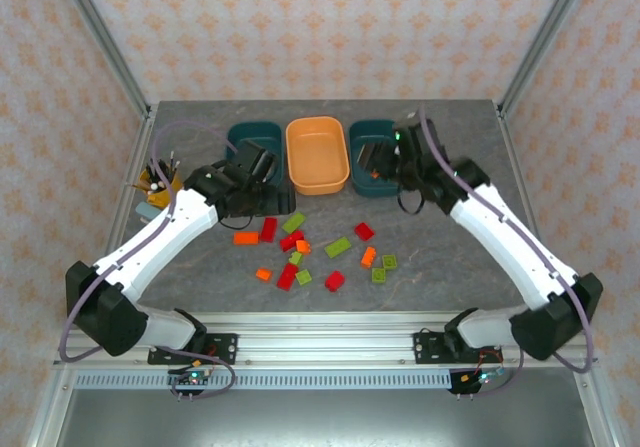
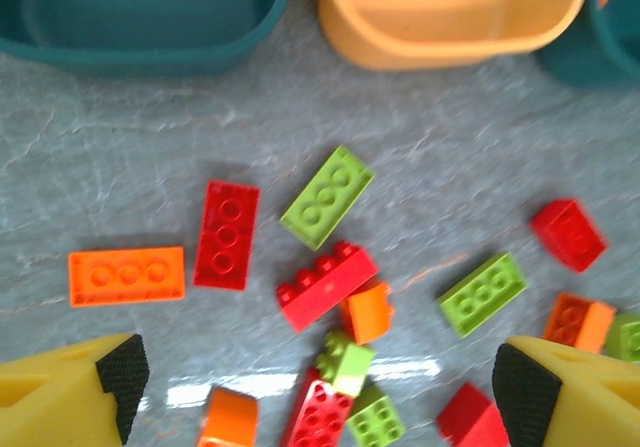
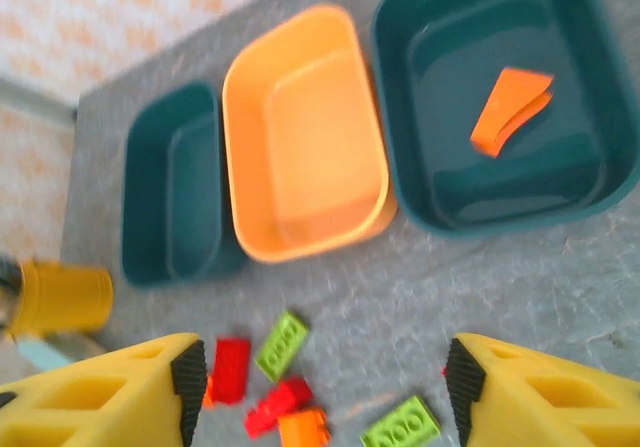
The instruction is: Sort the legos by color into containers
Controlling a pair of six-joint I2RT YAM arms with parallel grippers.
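Peach patterned wallpaper closes in around a grey marbled bench [image 1: 460,257]. Three containers stand side by side in a row toward its far edge: the left teal tub [image 1: 243,133], the orange tub [image 1: 317,157] in the middle, and the right teal tub [image 1: 366,131].

One orange brick [image 3: 510,109] lies tilted inside the right teal tub; the other two tubs hold nothing I can see. The legos [image 1: 336,247] lie scattered loose between the tubs and the near edge, about midway between the left and right edges. Among them are a red oblong brick [image 2: 226,234] with an orange oblong brick [image 2: 126,275] just beside it, and a lime oblong brick [image 2: 326,196] close to a red one.

My left fingers [image 1: 255,162] hang above the bench on the near side of the left teal tub, spread wide with nothing between them. My right fingers [image 1: 378,154] hover over the near part of the right teal tub, also apart and holding nothing.

A yellow cup of pens [image 1: 160,179] stands by the left edge.
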